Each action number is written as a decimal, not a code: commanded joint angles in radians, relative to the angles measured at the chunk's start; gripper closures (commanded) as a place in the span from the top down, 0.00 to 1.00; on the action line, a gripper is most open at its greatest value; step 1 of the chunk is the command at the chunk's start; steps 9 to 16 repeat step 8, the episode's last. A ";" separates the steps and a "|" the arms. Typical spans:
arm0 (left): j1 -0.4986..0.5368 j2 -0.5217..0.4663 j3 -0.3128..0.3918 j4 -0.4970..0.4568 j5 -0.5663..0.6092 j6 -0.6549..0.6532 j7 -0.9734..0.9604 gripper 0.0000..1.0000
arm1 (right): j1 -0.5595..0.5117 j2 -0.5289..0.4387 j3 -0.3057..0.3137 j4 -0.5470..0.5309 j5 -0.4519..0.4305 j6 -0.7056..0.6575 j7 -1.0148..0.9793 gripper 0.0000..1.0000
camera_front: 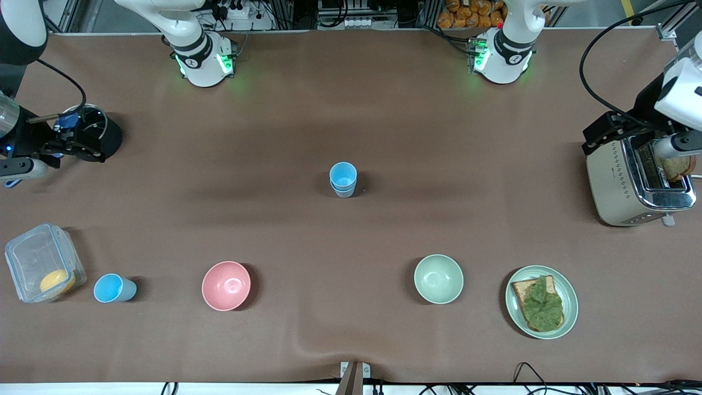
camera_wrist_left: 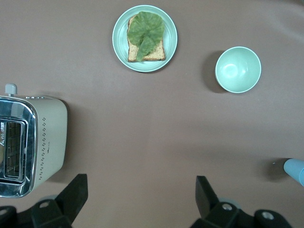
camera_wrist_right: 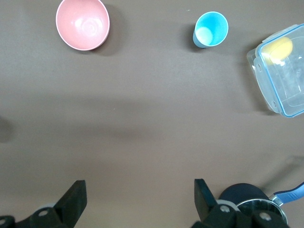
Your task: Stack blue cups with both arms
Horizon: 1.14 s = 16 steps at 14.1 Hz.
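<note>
Two blue cups [camera_front: 343, 179] stand nested as one stack at the middle of the table; its edge shows in the left wrist view [camera_wrist_left: 295, 170]. A third blue cup [camera_front: 114, 288] stands upright near the front camera toward the right arm's end, between a plastic box and the pink bowl; it also shows in the right wrist view [camera_wrist_right: 210, 29]. My right gripper [camera_wrist_right: 140, 199] is open and empty, high over the table beside a black pot [camera_front: 92, 137]. My left gripper [camera_wrist_left: 140, 199] is open and empty, high over the table beside the toaster [camera_front: 636, 184].
A pink bowl [camera_front: 226, 285] and a pale green bowl [camera_front: 438, 278] stand near the front camera. A plate with toast and lettuce [camera_front: 541, 302] lies toward the left arm's end. A clear plastic box [camera_front: 41, 269] holds something yellow. The toaster holds a bread slice [camera_front: 677, 167].
</note>
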<state>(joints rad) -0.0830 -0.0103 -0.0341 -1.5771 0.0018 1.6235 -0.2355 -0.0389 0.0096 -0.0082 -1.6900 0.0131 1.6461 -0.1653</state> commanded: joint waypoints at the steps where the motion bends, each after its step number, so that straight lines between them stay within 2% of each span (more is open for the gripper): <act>1: 0.008 0.003 -0.007 0.002 -0.011 0.001 0.010 1.00 | 0.007 0.000 -0.004 0.013 0.002 -0.015 0.006 1.00; 5: -0.003 0.032 -0.010 0.055 0.036 0.001 0.009 1.00 | 0.008 0.000 -0.006 0.015 0.002 -0.015 -0.003 1.00; 8: 0.012 0.032 -0.015 0.061 -0.009 0.001 0.015 1.00 | 0.010 0.000 -0.004 0.015 0.002 -0.015 0.000 1.00; 16: 0.012 0.032 -0.015 0.061 -0.009 0.001 0.015 1.00 | 0.010 0.000 -0.004 0.015 0.002 -0.015 0.000 1.00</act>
